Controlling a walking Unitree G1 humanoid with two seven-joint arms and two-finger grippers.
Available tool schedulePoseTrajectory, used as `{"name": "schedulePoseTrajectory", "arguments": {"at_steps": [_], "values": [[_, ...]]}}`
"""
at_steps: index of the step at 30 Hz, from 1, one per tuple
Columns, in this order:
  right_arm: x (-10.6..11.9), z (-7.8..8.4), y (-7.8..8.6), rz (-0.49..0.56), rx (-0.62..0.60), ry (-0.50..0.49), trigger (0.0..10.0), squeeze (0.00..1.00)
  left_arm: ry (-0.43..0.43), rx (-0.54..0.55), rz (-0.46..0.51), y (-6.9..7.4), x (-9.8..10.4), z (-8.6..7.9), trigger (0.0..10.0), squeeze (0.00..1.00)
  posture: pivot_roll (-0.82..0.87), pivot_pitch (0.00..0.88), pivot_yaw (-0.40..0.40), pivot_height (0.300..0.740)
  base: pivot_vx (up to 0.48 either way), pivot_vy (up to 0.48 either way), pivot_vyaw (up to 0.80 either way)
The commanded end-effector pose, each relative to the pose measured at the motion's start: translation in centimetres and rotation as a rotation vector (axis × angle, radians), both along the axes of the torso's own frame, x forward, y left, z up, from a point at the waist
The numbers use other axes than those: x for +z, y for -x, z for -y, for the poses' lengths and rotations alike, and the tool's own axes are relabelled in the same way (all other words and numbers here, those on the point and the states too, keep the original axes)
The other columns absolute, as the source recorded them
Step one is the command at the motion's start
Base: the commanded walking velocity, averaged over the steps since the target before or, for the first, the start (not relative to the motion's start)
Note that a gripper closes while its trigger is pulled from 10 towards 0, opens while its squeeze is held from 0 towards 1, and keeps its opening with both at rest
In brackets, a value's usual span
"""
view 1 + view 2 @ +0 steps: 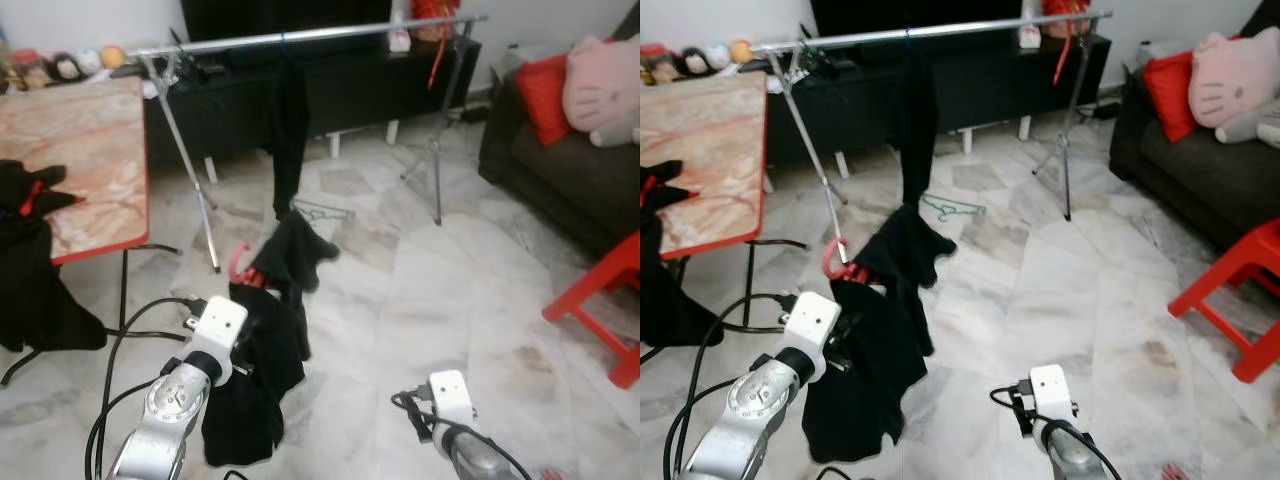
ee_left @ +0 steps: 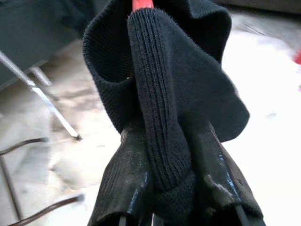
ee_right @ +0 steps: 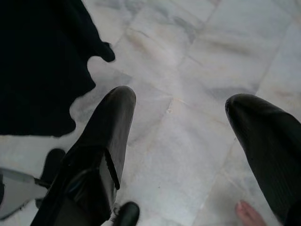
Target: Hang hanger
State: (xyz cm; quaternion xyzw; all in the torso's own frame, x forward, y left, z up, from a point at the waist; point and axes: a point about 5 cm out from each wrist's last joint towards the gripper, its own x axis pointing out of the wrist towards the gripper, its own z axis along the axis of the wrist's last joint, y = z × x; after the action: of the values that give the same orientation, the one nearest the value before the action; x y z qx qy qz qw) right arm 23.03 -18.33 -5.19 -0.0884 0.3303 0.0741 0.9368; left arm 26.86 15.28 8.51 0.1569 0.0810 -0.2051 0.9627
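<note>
A red hanger carries a black knit garment, held low over the marble floor in front of me. My left gripper is shut on that garment and hanger, and the knit fabric is bunched between its fingers. The hanger's hook points up and to the left. The silver clothes rail stands further ahead, with one black garment hanging from it. My right gripper is open over bare floor, low at my right side, with nothing between its fingers.
A green hanger lies on the floor under the rail. A marble-topped table with black clothes stands on the left. A dark sofa and a red stool are on the right. A person's toe is near my right gripper.
</note>
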Motion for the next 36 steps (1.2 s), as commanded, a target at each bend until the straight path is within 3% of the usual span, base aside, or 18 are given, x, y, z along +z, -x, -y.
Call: {"name": "schedulePoseTrajectory", "arguments": {"at_steps": [1, 7, 9, 11, 13, 14, 16, 17, 18, 20, 27, 32, 36], "values": [[0.4, -0.2, -0.3, 0.028, 0.065, -0.009, 10.0, 0.00, 0.007, -0.099, 0.054, -0.8, 2.2, 0.9, 10.0, 0.00, -0.01, 0.082, -0.031, 0.740, 0.000, 0.000, 0.00], [0.8, -0.9, -0.6, 0.068, 0.133, -0.060, 10.0, 0.00, 0.009, -0.239, 0.030, -1.1, 3.3, 2.1, 10.0, 0.00, -0.02, 0.092, -0.035, 0.740, 0.000, 0.000, 0.00], [4.2, -0.9, -3.7, 0.268, 0.216, -0.108, 10.0, 0.00, 0.025, -0.282, 0.023, -1.1, 3.8, 2.5, 10.0, 0.00, -0.02, 0.095, -0.035, 0.740, 0.000, 0.000, 0.00], [6.2, -1.1, -5.0, 0.378, 0.280, -0.132, 10.0, 0.00, 0.059, -0.327, 0.014, -1.1, 4.4, 3.0, 10.0, 0.00, -0.03, 0.097, -0.036, 0.740, 0.000, 0.000, 0.00], [6.6, -1.2, -5.2, 0.410, 0.301, -0.115, 10.0, 0.00, 0.086, -0.369, 0.005, -1.1, 5.0, 3.5, 10.0, 0.00, -0.03, 0.097, -0.035, 0.740, 0.000, 0.000, 0.00], [7.2, -0.4, -5.1, 0.461, 0.321, -0.067, 10.0, 0.00, 0.090, -0.400, 0.001, -1.1, 5.3, 3.8, 10.0, 0.00, -0.04, 0.098, -0.035, 0.740, 0.000, 0.000, 0.00], [9.1, 0.0, -5.5, 0.559, 0.336, -0.071, 10.0, 0.00, 0.094, -0.450, -0.003, -1.1, 5.6, 4.3, 10.0, 0.00, -0.04, 0.099, -0.035, 0.740, 0.000, 0.000, 0.00], [9.1, 0.0, -5.5, 0.559, 0.336, -0.071, 10.0, 0.00, 0.094, -0.450, -0.003, -1.1, 5.6, 4.3, 10.0, 0.00, -0.04, 0.099, -0.035, 0.740, 0.000, 0.000, 0.00], [10.9, -0.1, -5.9, 0.624, 0.344, -0.093, 10.0, 0.00, 0.091, -0.480, -0.010, -1.1, 5.8, 4.7, 10.0, 0.00, -0.05, 0.098, -0.032, 0.740, 0.000, 0.000, 0.00], [11.8, -0.2, -6.0, 0.652, 0.360, -0.103, 10.0, 0.00, 0.088, -0.493, -0.015, -1.2, 5.9, 4.9, 10.0, 0.00, -0.05, 0.098, -0.031, 0.740, 0.000, 0.000, 0.00], [12.5, -1.1, -5.4, 0.639, 0.483, -0.159, 10.0, 0.00, 0.091, -0.525, -0.038, -0.9, 6.1, 4.9, 10.0, 0.00, -0.05, 0.102, -0.032, 0.740, 0.000, 0.000, 0.00], [11.3, -1.2, -4.0, 0.531, 0.574, -0.186, 10.0, 0.00, 0.089, -0.550, -0.054, -0.7, 6.1, 4.9, 10.0, 0.00, -0.05, 0.103, -0.035, 0.740, 0.000, 0.000, 0.00], [11.2, -1.2, -3.5, 0.504, 0.581, -0.187, 10.0, 0.00, 0.083, -0.560, -0.052, -0.7, 6.2, 5.0, 10.0, 0.00, -0.05, 0.097, -0.036, 0.740, 0.000, 0.000, 0.00]]}}
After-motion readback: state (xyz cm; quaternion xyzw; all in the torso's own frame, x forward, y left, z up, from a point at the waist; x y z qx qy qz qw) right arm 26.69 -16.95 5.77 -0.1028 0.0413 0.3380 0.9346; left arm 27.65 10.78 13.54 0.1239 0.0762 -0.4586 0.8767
